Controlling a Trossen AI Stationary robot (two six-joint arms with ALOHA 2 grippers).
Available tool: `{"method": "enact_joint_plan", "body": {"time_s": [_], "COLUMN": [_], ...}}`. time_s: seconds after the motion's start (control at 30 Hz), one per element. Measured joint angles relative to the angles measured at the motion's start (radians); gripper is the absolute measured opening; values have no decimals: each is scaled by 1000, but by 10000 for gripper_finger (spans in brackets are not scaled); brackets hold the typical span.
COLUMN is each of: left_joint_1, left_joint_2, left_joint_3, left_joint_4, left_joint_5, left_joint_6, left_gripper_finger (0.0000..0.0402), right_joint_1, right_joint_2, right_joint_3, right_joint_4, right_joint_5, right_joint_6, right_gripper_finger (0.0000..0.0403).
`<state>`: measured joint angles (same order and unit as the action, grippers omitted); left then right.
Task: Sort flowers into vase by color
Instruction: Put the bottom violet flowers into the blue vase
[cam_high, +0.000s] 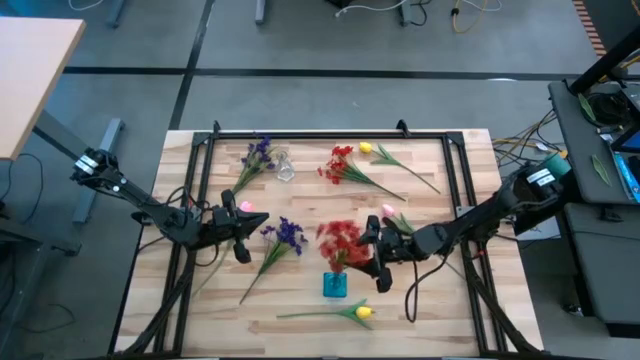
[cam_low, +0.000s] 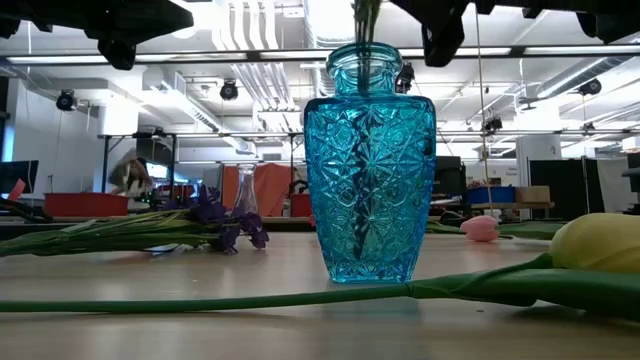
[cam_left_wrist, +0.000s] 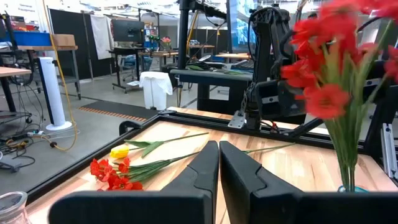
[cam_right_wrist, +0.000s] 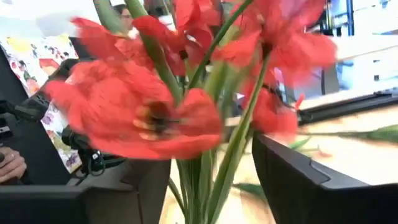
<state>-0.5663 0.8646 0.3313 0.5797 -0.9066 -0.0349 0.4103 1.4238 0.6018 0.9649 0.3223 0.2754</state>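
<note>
The right gripper's (cam_high: 372, 252) fingers (cam_right_wrist: 298, 180) stand apart around the stems of a red cluster (cam_high: 340, 240) standing in the blue vase (cam_high: 335, 285) near the table's (cam_high: 440, 320) front edge; the left gripper's (cam_high: 238, 222) fingers (cam_left_wrist: 205, 168) are pressed together, empty. Lying loose are one red cluster (cam_high: 337, 165), two purple clusters (cam_high: 260, 152), two yellow tulips (cam_high: 363, 313) and two pink tulips (cam_high: 244, 206). A clear vase (cam_high: 284, 165) stands near the back edge.

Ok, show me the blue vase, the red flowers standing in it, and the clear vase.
blue vase (cam_low: 369, 170): low view, middle of its patterned body.
red flowers (cam_high: 340, 241): high view, on the blooms.
clear vase (cam_high: 285, 168): high view, on its glass body.
</note>
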Motion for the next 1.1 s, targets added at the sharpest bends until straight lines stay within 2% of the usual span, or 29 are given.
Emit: {"method": "enact_joint_plan", "body": {"time_s": [0.27,0.4,0.5,0.67,0.8,0.87,0.93,1.1], "left_joint_1": [-3,-10,-14,-10,-10,-16,-23,-41], "left_joint_2": [4,29,68,206,334,400,468,631], "left_joint_3": [0,46,149,424,597,635,639,613], "left_joint_4": [-7,-105,-356,-956,-1360,-1477,-1521,-1447], "left_joint_5": [4,35,35,46,180,285,384,518], "left_joint_6": [-15,-75,-205,-519,-872,-1026,-1114,-1191], "left_gripper_finger": [3,38,85,183,249,269,280,284], "right_joint_1": [5,22,36,64,93,114,144,206], "right_joint_2": [-101,-183,-242,-312,-351,-365,-373,-376], "right_joint_3": [0,14,48,134,188,199,204,211], "right_joint_4": [-258,-482,-721,-1118,-1270,-1296,-1293,-1299], "right_joint_5": [-2,-11,-13,-17,-88,-127,-141,-142], "right_joint_6": [151,264,354,499,643,691,715,744], "right_gripper_finger": [254,254,250,245,247,248,249,249]}}
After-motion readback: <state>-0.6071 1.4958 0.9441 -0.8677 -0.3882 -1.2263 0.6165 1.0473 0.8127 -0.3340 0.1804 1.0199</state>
